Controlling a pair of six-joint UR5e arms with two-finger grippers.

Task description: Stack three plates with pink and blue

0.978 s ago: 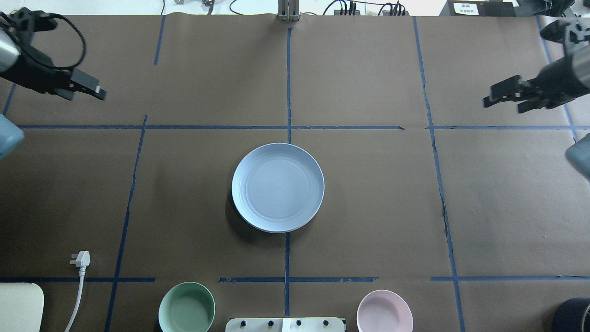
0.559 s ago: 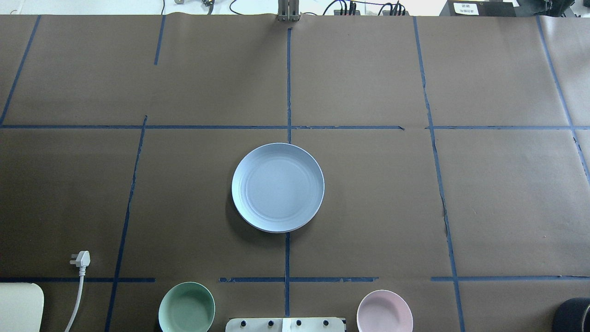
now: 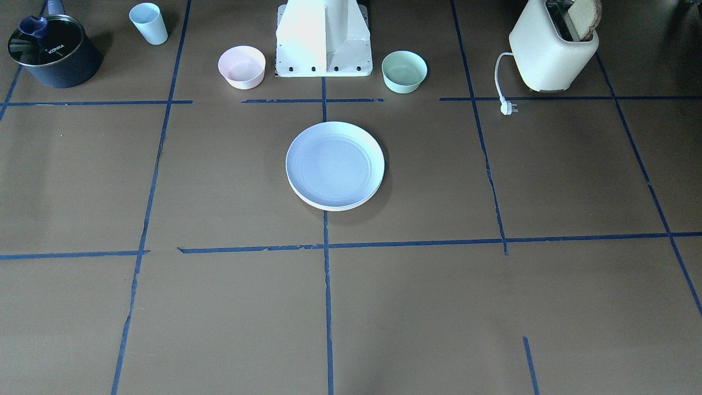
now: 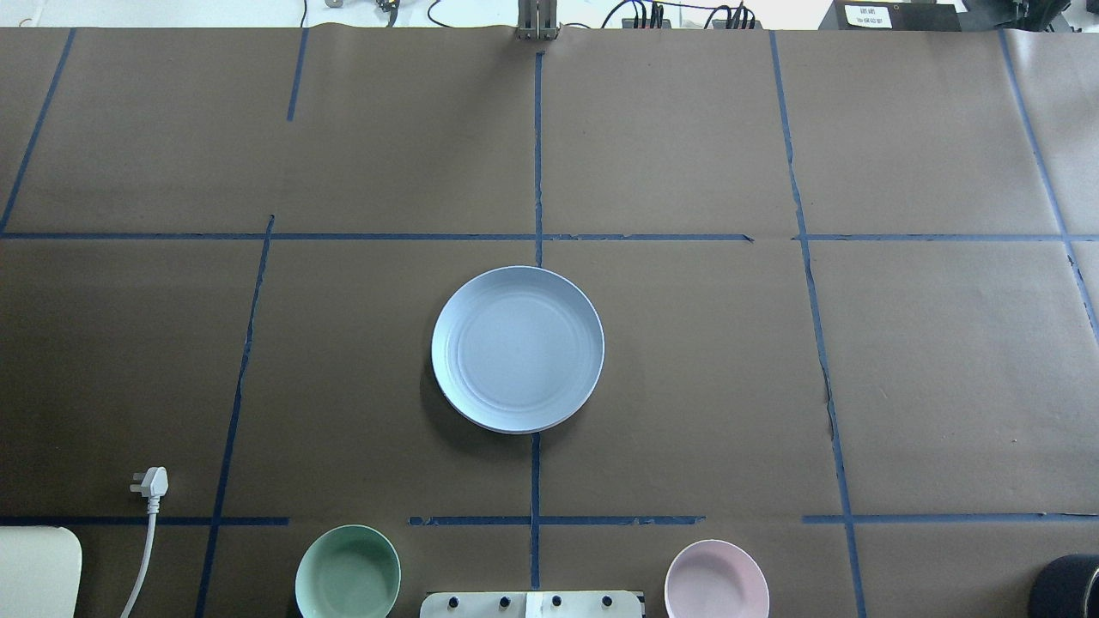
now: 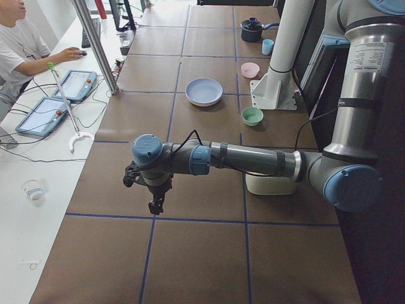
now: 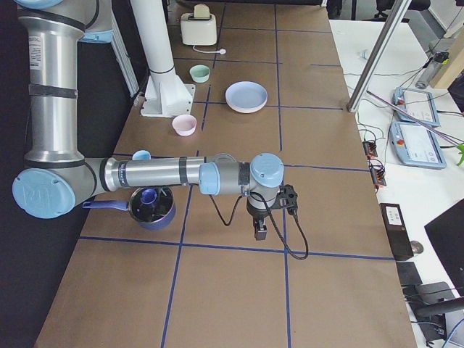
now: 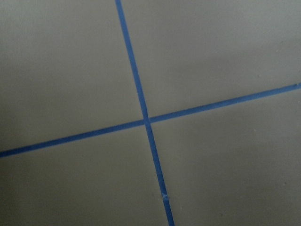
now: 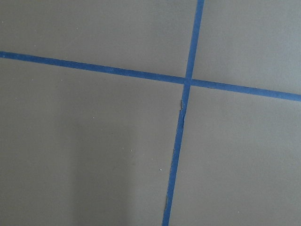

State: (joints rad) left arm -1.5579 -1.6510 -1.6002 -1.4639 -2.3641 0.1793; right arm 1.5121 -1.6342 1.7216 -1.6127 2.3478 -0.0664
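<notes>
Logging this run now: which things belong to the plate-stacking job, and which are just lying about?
Job: stack of matte round plates, light blue plate on top, cream rim beneath.
Lying about: small pink bowl; small mint-green bowl; cream toaster; dark lidded saucepan; pale blue cup.

The blue plate [image 4: 518,348] hides all beneath it but a cream rim [image 3: 334,208] at its 6 o'clock. The left gripper [image 5: 154,205] and right gripper [image 6: 259,231] show too small to judge their jaws. The overhead view's bottom edge crops the green bowl [image 4: 348,573] and pink bowl [image 4: 716,579].
</notes>
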